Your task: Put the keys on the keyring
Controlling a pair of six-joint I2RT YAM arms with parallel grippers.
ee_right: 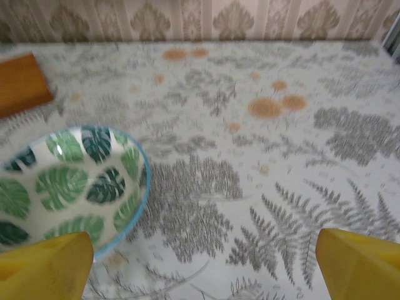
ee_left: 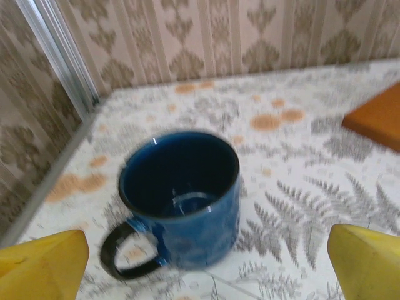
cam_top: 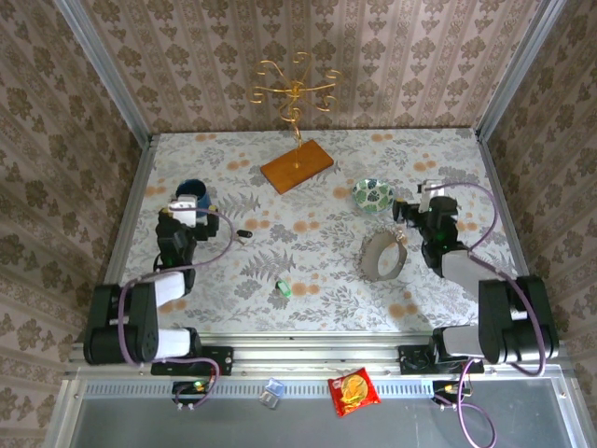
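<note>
Green key [cam_top: 284, 288] lies flat on the table [cam_top: 326, 313], near the front edge, about midway between the two arms. Black key [cam_top: 244, 233] lies further back and to the left, apart from the green one. Neither is touched by anything.

Gold hook stand [cam_top: 295, 89] rises at back centre from a wooden base [cam_top: 297, 166]; I see no key on its hooks.

Left gripper [cam_top: 189, 200] sits at the left side of the table, just in front of a blue mug [cam_top: 191, 189]. Through the left wrist camera I see its yellow fingertips [ee_left: 44, 269] at the far corners of the picture. The claw [ee_left: 206, 250] is spread wide with nothing in it, and the mug [ee_left: 181, 200] stands upright ahead with its handle toward the camera, slightly blurred.

Right gripper [cam_top: 427, 191] is at the right side, near a leaf-patterned bowl [cam_top: 373, 195]. In its wrist view the claw [ee_right: 203, 250] is likewise wide and empty, with the bowl [ee_right: 75, 194] at the left.

A grey ring-shaped thing [cam_top: 382, 254] lies in front of the bowl. I cannot tell what it is.
</note>
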